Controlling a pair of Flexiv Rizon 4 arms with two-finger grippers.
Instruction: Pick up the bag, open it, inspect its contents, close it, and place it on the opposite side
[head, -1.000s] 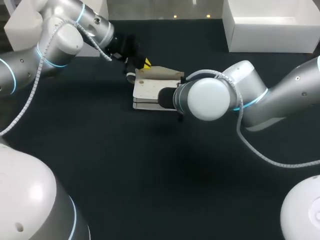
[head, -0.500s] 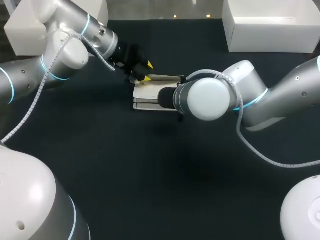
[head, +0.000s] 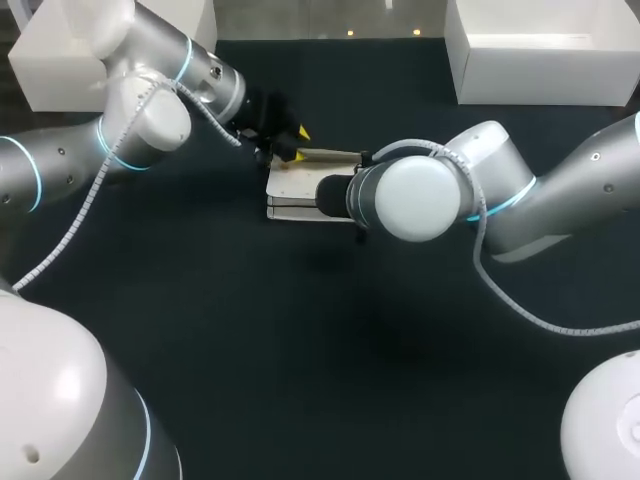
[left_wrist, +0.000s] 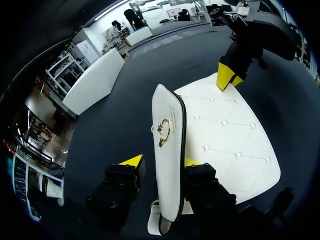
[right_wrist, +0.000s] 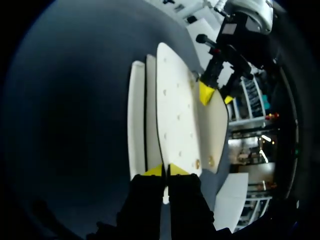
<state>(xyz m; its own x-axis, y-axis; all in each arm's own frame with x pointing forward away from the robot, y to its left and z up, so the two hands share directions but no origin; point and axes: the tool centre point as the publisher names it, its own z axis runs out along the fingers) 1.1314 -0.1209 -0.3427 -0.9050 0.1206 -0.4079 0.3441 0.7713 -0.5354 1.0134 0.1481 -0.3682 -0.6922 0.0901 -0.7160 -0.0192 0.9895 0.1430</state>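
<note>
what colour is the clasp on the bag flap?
Gold clasp, on the flap of the white bag. Clearest in left wrist view.

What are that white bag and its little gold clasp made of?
The bag looks like leather or faux leather, smooth and white, going by its quilted stitching, small studs and dark edge trim. The clasp is probably polished metal: gold-coloured and shiny.

The head view looks down from behind; both wrist views, close in, face the same bag (head: 292, 188).
</note>
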